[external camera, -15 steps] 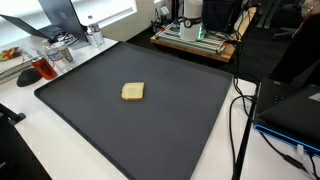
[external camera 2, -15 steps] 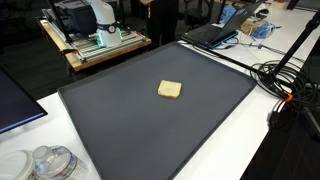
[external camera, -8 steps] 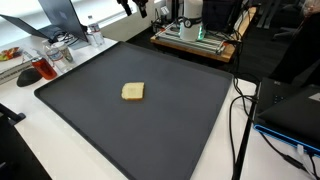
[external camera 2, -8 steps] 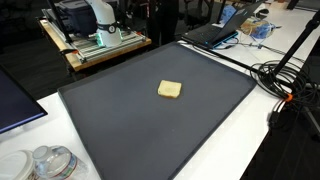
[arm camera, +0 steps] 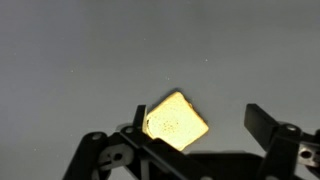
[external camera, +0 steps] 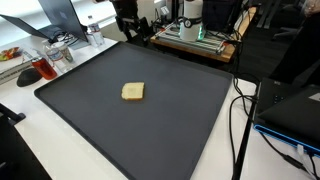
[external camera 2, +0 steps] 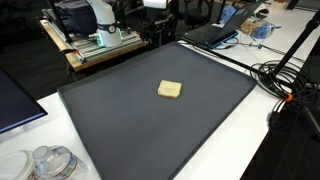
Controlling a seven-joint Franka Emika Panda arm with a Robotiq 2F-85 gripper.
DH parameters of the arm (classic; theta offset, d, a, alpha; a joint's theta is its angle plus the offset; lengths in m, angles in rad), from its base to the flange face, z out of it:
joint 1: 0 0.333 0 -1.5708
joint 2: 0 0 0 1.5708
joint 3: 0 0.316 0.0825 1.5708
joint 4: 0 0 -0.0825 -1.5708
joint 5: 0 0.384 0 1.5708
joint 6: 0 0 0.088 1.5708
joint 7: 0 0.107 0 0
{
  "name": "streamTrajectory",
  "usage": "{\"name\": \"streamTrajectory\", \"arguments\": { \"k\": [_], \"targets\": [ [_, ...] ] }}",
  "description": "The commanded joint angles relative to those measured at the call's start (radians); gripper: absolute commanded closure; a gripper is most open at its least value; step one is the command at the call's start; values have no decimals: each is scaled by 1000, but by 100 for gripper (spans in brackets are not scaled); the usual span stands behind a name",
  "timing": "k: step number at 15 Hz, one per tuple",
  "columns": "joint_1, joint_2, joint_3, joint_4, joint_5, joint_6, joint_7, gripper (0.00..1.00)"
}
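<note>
A small tan square block lies flat near the middle of a dark grey mat in both exterior views [external camera: 133,91] [external camera 2: 170,89]; the mat [external camera: 150,135] [external camera 2: 140,130] covers most of the white table. My gripper [external camera: 131,27] [external camera 2: 160,22] hangs high above the block. In the wrist view the block [arm camera: 176,122] shows glowing yellow on the mat [arm camera: 90,50], far below and between my open fingers [arm camera: 195,120]. The gripper holds nothing.
A wooden cart with equipment [external camera: 195,38] [external camera 2: 95,45] stands behind the mat. Black cables [external camera: 240,110] [external camera 2: 285,85] run along one side. A laptop [external camera 2: 213,32] sits at a far corner. Glass jars [external camera 2: 50,162] and red items [external camera: 35,70] sit off the mat.
The gripper has come down into view at the top of both exterior views, above the block. The block has not moved.
</note>
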Motion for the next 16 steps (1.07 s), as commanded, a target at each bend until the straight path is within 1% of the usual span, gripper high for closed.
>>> {"name": "streamTrajectory", "arguments": {
  "k": [1,3,5,6,8,9,11,12,15,16],
  "targets": [
    [-1,0,1,2,0,-3,-1,0],
    [-1,-2,1,2,0,-3,-1,0],
    [2,30,5,0,15,54,-5,0],
    [7,46,6,-12,1,85,26,0],
    [11,68,14,-47,14,164,27,0],
    [14,79,15,-67,7,208,48,0],
    [13,98,25,-111,40,300,48,0],
    [18,113,26,-128,34,342,69,0],
    [20,166,43,-159,66,431,71,0],
    [24,187,41,-157,59,445,90,0]
  ]
}}
